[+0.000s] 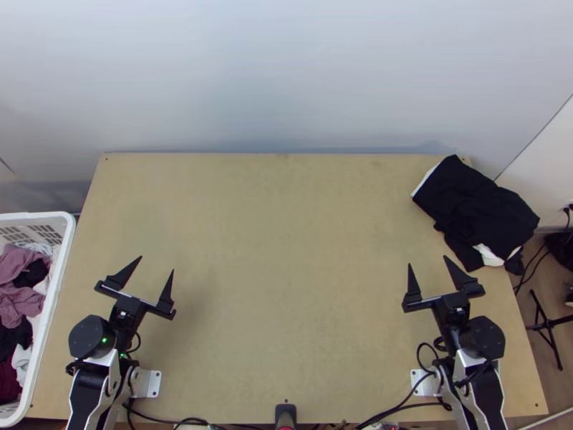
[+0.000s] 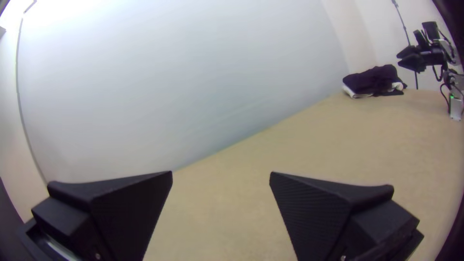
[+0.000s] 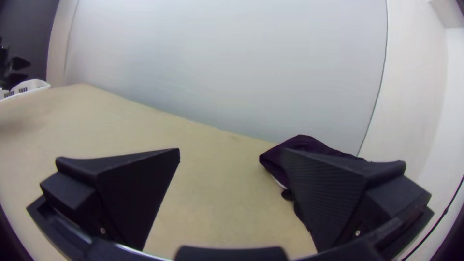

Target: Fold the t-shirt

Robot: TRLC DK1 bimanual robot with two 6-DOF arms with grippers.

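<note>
Top view reveals clothes (image 1: pixel 16 304) inside basket (image 1: pixel 54 308)

I can make out no readable words, labels, numbers or signs on anything before me, neither from above nor from my two wrists.
</note>
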